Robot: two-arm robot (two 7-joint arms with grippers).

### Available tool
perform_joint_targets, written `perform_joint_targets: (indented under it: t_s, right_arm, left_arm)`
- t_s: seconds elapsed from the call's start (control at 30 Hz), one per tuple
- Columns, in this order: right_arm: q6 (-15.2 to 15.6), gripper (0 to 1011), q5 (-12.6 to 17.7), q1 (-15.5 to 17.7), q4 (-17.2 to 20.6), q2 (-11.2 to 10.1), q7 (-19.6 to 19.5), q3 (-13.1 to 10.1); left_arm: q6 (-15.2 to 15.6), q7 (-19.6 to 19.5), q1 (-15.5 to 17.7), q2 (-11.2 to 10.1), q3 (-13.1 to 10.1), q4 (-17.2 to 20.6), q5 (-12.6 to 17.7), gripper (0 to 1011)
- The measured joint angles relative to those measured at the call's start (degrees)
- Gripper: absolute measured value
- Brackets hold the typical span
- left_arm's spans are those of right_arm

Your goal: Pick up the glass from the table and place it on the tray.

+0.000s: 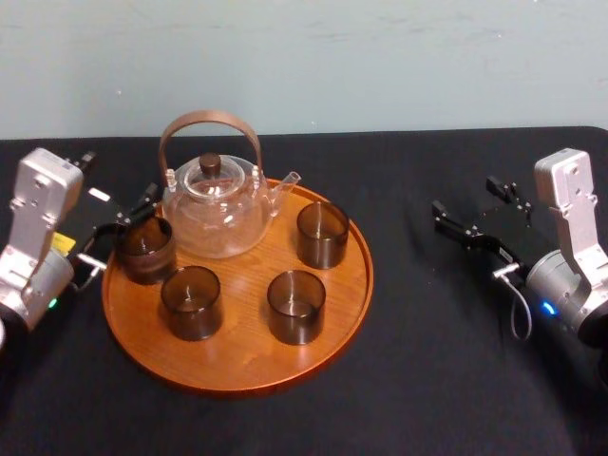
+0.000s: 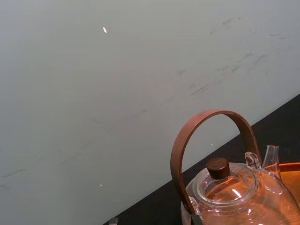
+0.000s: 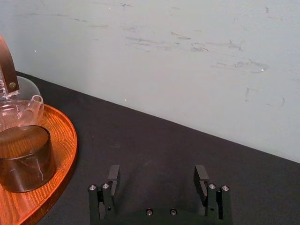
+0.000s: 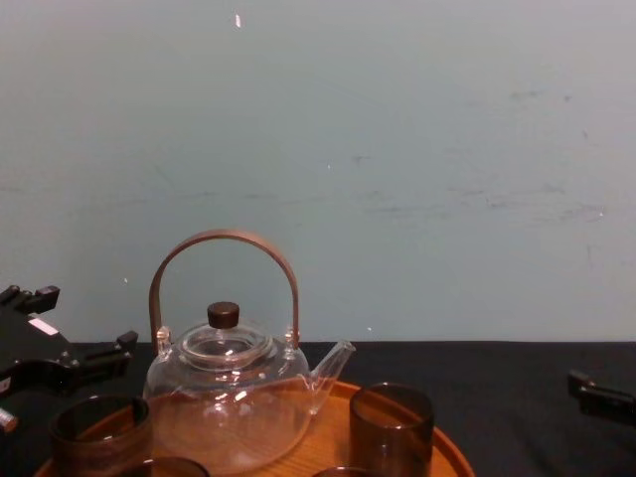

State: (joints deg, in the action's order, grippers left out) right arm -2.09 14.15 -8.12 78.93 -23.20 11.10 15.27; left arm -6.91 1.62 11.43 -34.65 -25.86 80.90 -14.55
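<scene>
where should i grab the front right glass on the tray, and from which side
Probably pinch the front right glass across its straight wall, coming from the tray's right, where the open right gripper is: it stands upright, with the front left glass near its left.

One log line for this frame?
glass: upright on tray, left edge | left gripper: at the glass | right gripper: open, idle over table, right of tray | also on tray: teapot, three glasses
</scene>
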Motion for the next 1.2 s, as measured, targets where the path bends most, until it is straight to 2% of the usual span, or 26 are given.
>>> perform_joint_targets:
  t_s: [1.2]
  right_arm:
    - [0.0,1002,0.1,0.0,0.1,0.0,0.0,0.0]
  left_arm:
    - [0.0,0.0,0.0,0.0,0.0,0.0,0.0,1001]
